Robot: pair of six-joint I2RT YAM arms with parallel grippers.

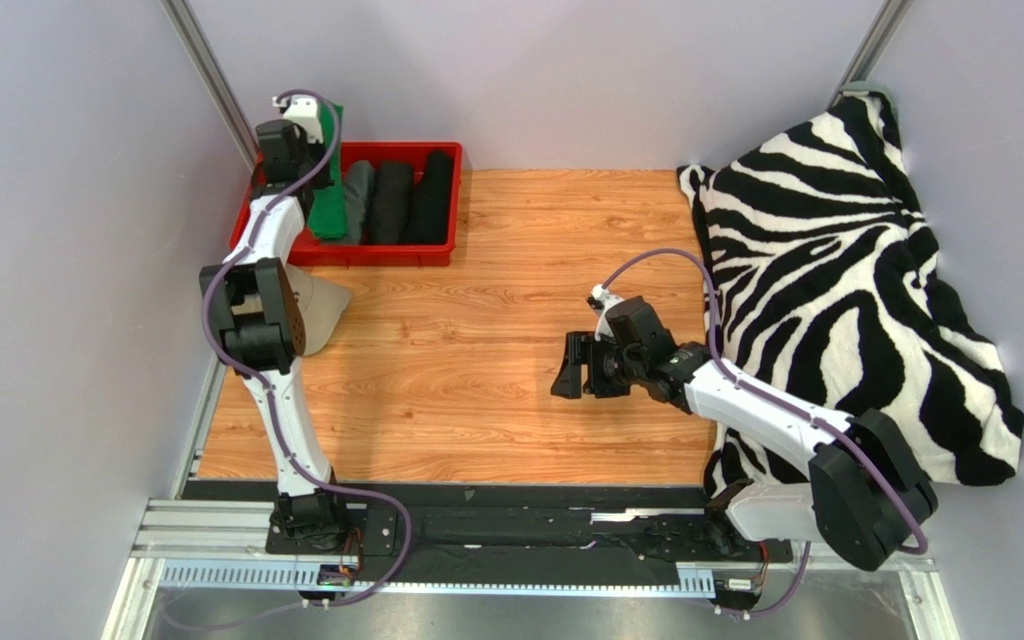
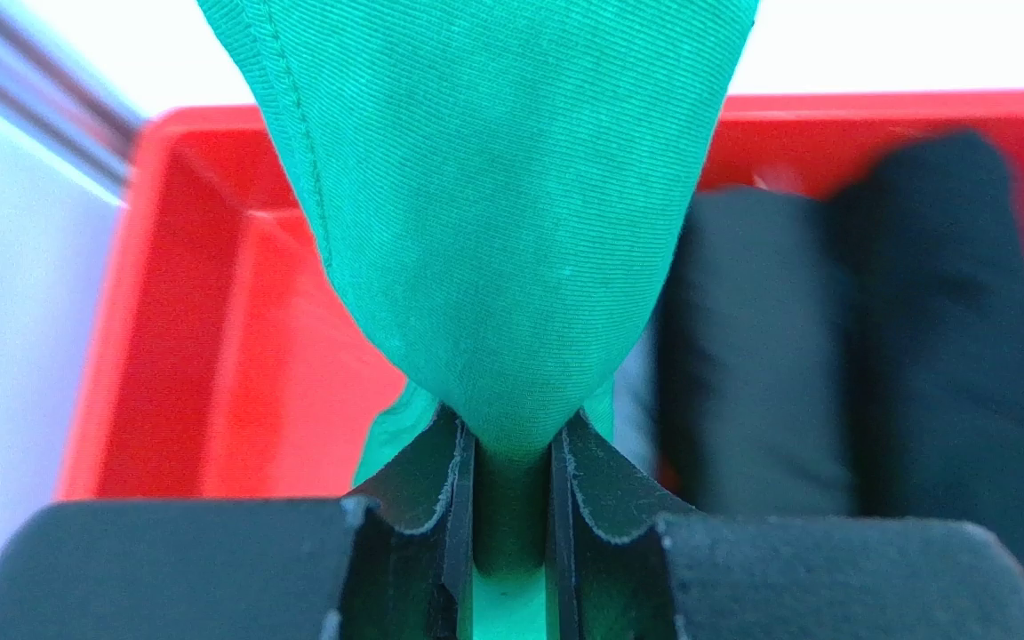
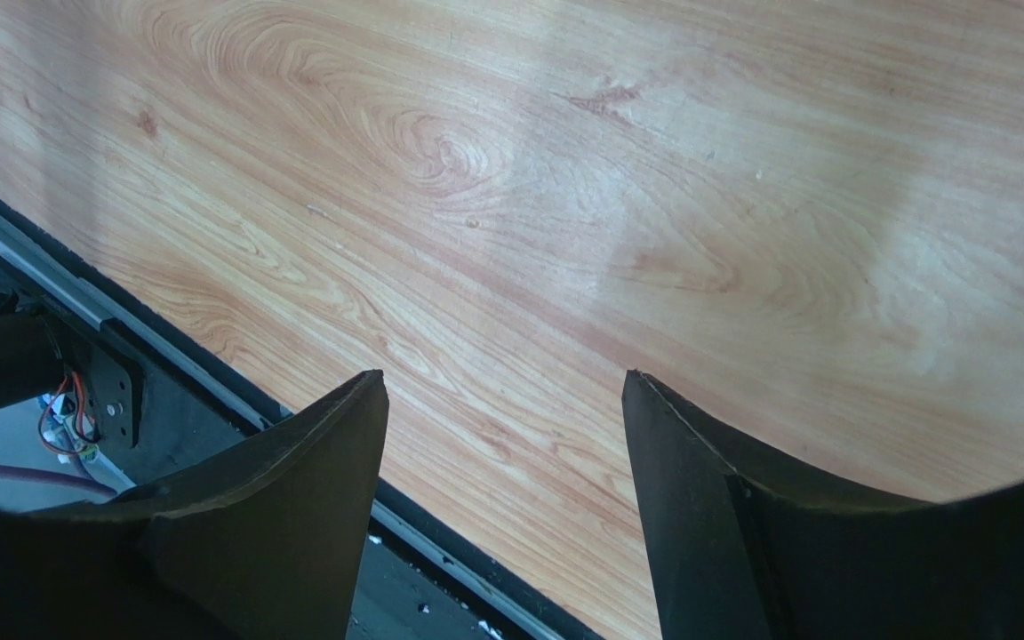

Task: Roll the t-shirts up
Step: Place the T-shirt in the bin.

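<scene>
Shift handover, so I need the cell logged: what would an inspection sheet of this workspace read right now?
Surface: wooden table, light woodgrain.
Job's things: green t-shirt held over red bin; grey roll and two black rolls inside.
Clutter: zebra blanket at right; beige cap at left.
Grippers: left pincer shut on green t-shirt; right pincer open above table.
Cables: purple cables loop on each side.
Surroundings: grey walls; metal rail at near edge.

Top view is bright and even from overhead with just soft shadows on the table (image 1: 477,334), my left wrist view blows out white above the red bin (image 2: 184,267), green t-shirt (image 2: 504,200) sharp, black rolled t-shirts (image 2: 931,347) blurred, and my right wrist view shows pale glare patches.
</scene>
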